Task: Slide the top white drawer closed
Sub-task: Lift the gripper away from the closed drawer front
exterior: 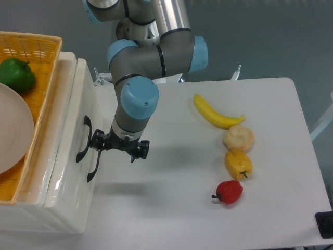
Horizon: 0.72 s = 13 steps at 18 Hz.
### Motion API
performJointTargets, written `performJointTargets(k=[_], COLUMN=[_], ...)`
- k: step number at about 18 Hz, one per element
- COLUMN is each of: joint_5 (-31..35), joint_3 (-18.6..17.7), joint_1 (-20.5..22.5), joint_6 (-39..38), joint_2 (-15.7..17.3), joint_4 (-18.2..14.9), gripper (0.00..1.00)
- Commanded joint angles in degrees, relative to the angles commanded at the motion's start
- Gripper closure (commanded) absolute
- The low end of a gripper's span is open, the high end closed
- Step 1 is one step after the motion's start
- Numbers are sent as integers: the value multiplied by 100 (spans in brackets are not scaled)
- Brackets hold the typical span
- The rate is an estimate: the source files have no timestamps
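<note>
Glossy white plastic makes up the top white drawer (73, 130), which sits just to the left of the gripper (119, 148) in the camera view, its front face carrying a curved black handle (83, 139). The drawer front lies nearly flush with the cabinet (62, 208); whether a small gap remains I cannot tell. A second black handle (93, 165), belonging to the lower white drawer (83, 203), curves just below and left of the fingers. Two drawers, two handles. The gripper hangs close beside these handles, and from this angle I cannot tell how far its fingers are parted; nothing is seen held. Farther left, on top of the cabinet, one orange wicker basket (44, 41) holds one green pepper (16, 74) and one white plate (13, 135). Well to the right of the gripper, on the white table (171, 208), lie one banana (216, 113), one pale lumpy item like cauliflower (239, 137), one yellow pepper (238, 163) and one red pepper (229, 191).
</note>
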Motion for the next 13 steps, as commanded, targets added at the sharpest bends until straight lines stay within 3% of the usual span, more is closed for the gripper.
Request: performJointTargets(k=[8,13], joint_5=[17,448], joint_3=[158,325], joint_1=[87,272], joint_6=[70,430], joint_2=[-44,-26], joint_4=[17,35], gripper=[0,0])
